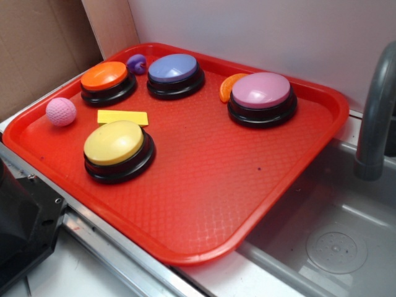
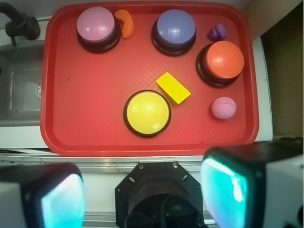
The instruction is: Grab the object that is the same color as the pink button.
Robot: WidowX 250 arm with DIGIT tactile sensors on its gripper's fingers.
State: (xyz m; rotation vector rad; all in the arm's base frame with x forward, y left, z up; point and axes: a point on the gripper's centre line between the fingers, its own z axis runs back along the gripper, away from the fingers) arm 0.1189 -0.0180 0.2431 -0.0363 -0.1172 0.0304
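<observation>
A small pink dimpled ball lies near the left edge of the red tray; in the wrist view the ball is at the tray's right side, below the orange button. The pink button stands at the tray's far right; in the wrist view it is at the top left. My gripper is open and empty, high above the robot base, well short of the tray's near edge. Its fingers are wide apart. The gripper is out of the exterior view.
On the tray are a yellow button, a blue-purple button, an orange button, a yellow block, a purple object and an orange slice. A sink with a grey faucet lies to the right. The black robot base is below.
</observation>
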